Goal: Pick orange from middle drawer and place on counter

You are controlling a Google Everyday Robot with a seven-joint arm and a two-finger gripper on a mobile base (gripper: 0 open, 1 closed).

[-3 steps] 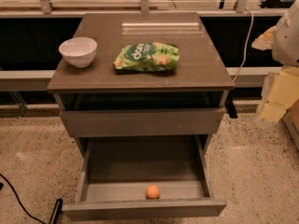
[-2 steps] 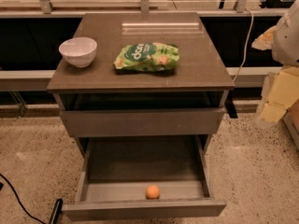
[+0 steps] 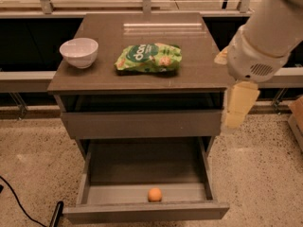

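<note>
The orange [image 3: 155, 194] lies on the floor of the open middle drawer [image 3: 142, 212], close to the middle of its front panel. The counter [image 3: 142, 37] is the dark top of the cabinet above. My gripper [image 3: 239, 104] hangs below the white arm at the right. It is beside the counter's right edge, well above and to the right of the orange, and it touches nothing.
A white bowl [image 3: 79, 52] stands at the counter's left. A green snack bag [image 3: 149, 58] lies at its middle. The top drawer [image 3: 142, 123] is slightly open. A black cable [image 3: 19, 202] runs over the speckled floor at the lower left.
My arm and gripper have moved left, from the picture's right edge to the cabinet's right side. The orange, the bowl and the bag have not moved.
</note>
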